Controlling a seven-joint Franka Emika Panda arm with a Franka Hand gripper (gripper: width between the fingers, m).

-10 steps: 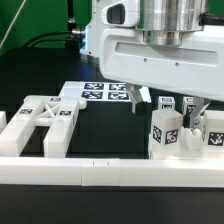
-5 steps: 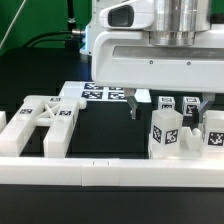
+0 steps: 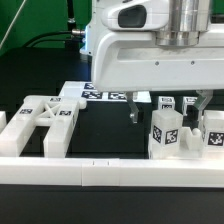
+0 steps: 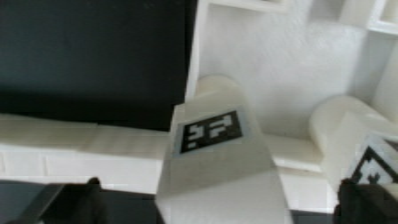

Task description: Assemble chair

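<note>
Black matte tabletop [image 3: 110, 135], end effector [image 3: 169, 110] open and empty, blocky white tagged leg block [image 3: 165, 135], X-braced frame [image 3: 40, 118]

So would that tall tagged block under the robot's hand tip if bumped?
Probably, if pushed high: the leg block stands upright, taller than wide. It looks like stiff plastic, so likely won't bend. Flat sides shouldn't roll.
</note>
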